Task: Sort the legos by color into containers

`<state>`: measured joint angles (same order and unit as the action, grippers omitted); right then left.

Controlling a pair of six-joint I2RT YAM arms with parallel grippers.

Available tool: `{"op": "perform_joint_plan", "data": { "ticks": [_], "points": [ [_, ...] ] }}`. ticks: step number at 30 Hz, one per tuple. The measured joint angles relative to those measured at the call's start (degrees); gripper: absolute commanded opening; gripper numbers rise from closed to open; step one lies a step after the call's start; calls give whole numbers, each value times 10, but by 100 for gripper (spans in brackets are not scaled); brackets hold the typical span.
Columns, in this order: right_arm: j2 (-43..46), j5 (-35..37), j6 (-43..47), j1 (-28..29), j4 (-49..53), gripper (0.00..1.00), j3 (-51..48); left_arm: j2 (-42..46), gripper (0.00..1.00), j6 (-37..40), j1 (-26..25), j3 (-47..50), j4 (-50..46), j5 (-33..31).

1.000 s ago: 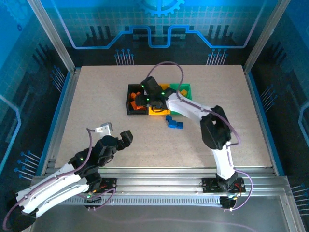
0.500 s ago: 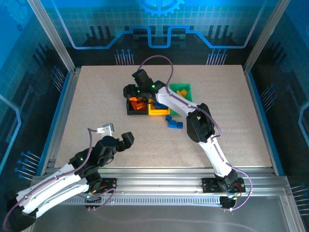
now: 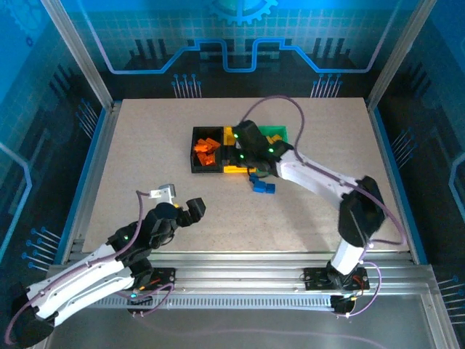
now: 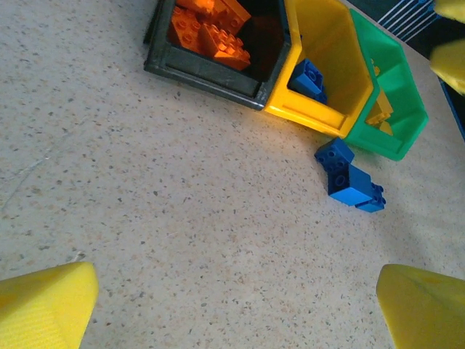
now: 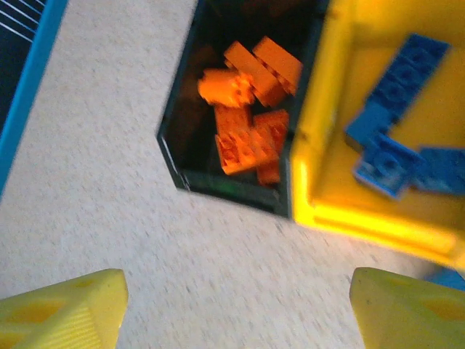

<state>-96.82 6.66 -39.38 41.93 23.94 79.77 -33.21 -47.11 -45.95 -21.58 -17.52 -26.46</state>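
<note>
Legos [image 3: 263,187] and bins [image 3: 207,169] on speckled beige table [image 3: 145,145], blue glowing walls [image 3: 232,36] behind

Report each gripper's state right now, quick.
The left gripper is open, holding nothing.
The right gripper is open, holding nothing, near the black plastic bin of orange toy bricks.

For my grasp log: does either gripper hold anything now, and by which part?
Nothing is held: the left gripper and the right gripper both have open, empty jaws.
</note>
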Motion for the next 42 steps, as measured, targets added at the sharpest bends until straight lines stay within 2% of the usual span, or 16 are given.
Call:
{"op": "perform_joint_plan", "data": {
  "ticks": [5,9,15,30,42],
  "points": [
    [91,32,-23,-9,6,87,-154,-70,99,9,0,0,36,15],
    [91,33,-19,-39,14,87,-208,-118,99,9,1,-1,63,33],
    [26,34,20,-60,-11,86,-195,-158,99,9,1,-5,87,54],
    [-95,13,92,-58,-112,83,-151,-160,99,9,1,-5,95,64],
    [-83,-107,162,-3,-166,83,-165,-168,99,9,2,-5,104,68]
  ]
}}
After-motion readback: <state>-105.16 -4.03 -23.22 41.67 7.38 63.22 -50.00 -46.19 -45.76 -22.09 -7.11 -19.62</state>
